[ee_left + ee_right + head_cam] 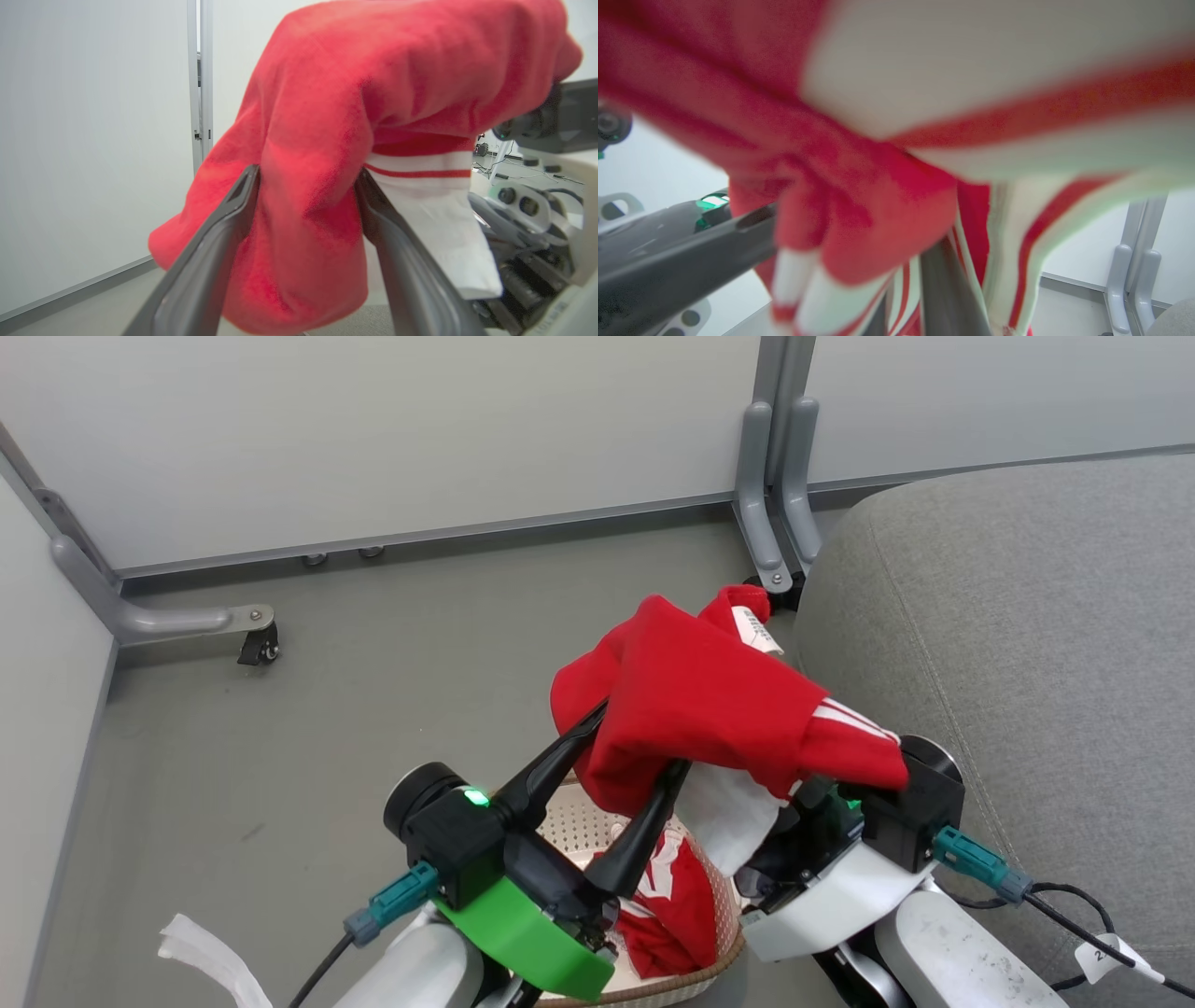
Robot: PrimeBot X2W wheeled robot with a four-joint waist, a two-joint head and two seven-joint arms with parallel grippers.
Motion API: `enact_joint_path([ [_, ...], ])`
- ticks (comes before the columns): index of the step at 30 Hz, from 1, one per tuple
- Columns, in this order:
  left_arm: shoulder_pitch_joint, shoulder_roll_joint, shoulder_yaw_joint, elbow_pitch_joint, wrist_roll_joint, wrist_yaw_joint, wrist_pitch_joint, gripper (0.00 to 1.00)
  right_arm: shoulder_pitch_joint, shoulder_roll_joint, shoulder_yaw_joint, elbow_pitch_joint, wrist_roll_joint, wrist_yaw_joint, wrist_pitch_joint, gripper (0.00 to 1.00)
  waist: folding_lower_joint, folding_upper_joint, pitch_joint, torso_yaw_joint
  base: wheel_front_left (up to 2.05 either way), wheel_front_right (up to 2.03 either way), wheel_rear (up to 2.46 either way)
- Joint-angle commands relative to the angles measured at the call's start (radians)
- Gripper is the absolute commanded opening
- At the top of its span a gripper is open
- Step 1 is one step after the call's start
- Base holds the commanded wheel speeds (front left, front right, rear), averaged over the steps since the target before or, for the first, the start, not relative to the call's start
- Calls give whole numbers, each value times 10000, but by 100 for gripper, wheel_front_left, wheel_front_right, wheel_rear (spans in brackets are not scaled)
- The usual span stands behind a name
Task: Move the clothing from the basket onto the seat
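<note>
One red piece of clothing (pixel 709 700) with white stripes hangs in the air, draped over both grippers above the basket (pixel 719 961). My left gripper (pixel 642 739) is open; in the left wrist view its fingers (pixel 224 242) stand wide apart with the red cloth (pixel 327 116) sagging between them. My right gripper (pixel 910 308) is shut on the clothing's striped end, and cloth covers its fingers in the head view. A second red garment (pixel 677 905) lies in the cream perforated basket. The grey seat (pixel 1027 644) lies to the right, its edge close beside the raised garment.
Pale partition walls close the back and left. Their grey feet with casters (pixel 177 616) and a grey post (pixel 775 513) stand on the grey floor. A white strip (pixel 201 952) lies at the lower left. A cable with a tag (pixel 1092 943) trails over the seat's front.
</note>
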Motion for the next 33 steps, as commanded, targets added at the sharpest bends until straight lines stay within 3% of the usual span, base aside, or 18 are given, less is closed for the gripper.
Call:
enact_joint_path([
  [1,116,84,-45,-37,51,-21,13,100,62,53,-49,-38,37,-3,-32,0,0,0,-11,-5,0,0,0],
  [20,788,1065,244,-413,147,-22,13,100,475,406,-1054,-485,15,-3,-31,0,0,0,-320,263,0,0,0],
  [26,1617,1354,1047,-42,264,-22,13,100,607,385,-1304,-556,-36,-3,-31,0,0,0,-426,464,0,0,0],
  [33,2689,1092,2609,1058,714,-22,12,100,841,343,-1649,-654,-90,-3,-31,0,0,0,-531,702,0,0,0],
])
